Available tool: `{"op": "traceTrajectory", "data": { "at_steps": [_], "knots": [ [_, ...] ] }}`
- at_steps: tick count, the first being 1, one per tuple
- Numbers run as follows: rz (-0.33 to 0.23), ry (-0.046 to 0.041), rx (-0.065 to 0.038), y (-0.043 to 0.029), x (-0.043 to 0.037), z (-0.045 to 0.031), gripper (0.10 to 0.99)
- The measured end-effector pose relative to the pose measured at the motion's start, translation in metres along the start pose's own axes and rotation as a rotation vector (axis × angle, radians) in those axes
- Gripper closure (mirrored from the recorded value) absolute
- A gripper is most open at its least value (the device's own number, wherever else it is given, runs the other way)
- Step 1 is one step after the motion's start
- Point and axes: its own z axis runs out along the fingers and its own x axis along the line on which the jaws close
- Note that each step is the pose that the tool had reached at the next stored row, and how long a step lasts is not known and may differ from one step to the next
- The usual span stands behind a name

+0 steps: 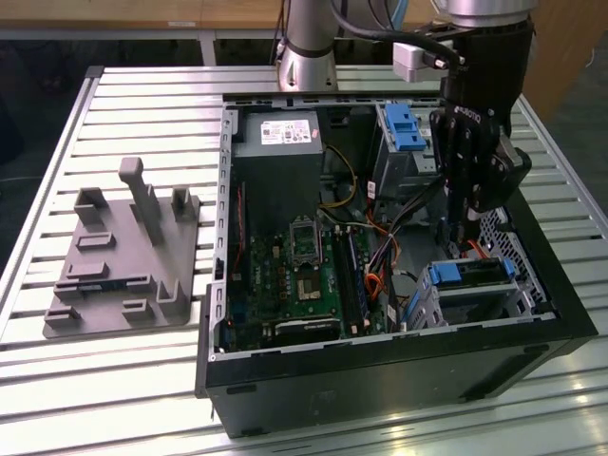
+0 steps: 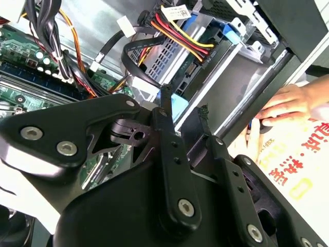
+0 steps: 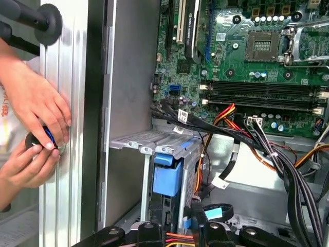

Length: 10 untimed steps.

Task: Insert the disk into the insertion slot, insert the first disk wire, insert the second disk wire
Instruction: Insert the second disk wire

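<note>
The disk (image 1: 470,274), silver in a bright blue carrier, sits inside the insertion slot (image 1: 518,290), a perforated grey cage at the front corner of the open computer case on the exterior view's right. My gripper (image 1: 463,233) hangs inside the case just behind that cage. In the second wrist view the gripper (image 2: 184,103) points at the cage (image 2: 205,82). A red, yellow and black wire bundle (image 2: 180,31) ends in a black plug at the cage's rear. A black wire with a light-blue tag (image 3: 213,212) lies right at the gripper's tip.
A person's hands (image 3: 31,113) hold a small black part on the slatted table beside the case wall (image 3: 128,77). A taller bay with a blue latch (image 1: 404,128), the motherboard (image 1: 304,275) and loose cables (image 3: 288,164) surround the gripper. A grey fixture plate (image 1: 123,256) lies at the exterior view's left.
</note>
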Motion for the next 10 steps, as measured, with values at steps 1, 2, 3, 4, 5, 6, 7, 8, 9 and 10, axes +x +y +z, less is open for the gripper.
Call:
{"op": "traceTrajectory", "data": {
  "at_steps": [1,2,3,4,5,6,7,8,9,10],
  "knots": [
    [0.001,0.0011,0.000,0.0000,-0.0005,0.0003,0.729],
    [0.001,0.0038,-0.001,0.0000,-0.0011,0.0003,0.729],
    [0.001,0.0075,-0.003,0.0000,-0.0017,0.0006,0.729],
    [0.000,0.0111,-0.006,0.0001,-0.0022,0.0012,0.729],
    [0.000,0.0135,-0.009,0.0001,-0.0025,0.0016,0.729],
    [-0.001,0.0158,-0.012,0.0002,-0.0028,0.0021,0.729],
    [-0.002,0.0176,-0.015,0.0002,-0.0030,0.0026,0.729],
    [-0.002,0.0191,-0.016,0.0003,-0.0034,0.0029,0.729],
    [-0.003,0.0202,-0.016,0.0002,-0.0043,0.0030,0.729],
    [-0.003,0.0203,-0.016,0.0001,-0.0053,0.0030,0.729]
  ]
}}
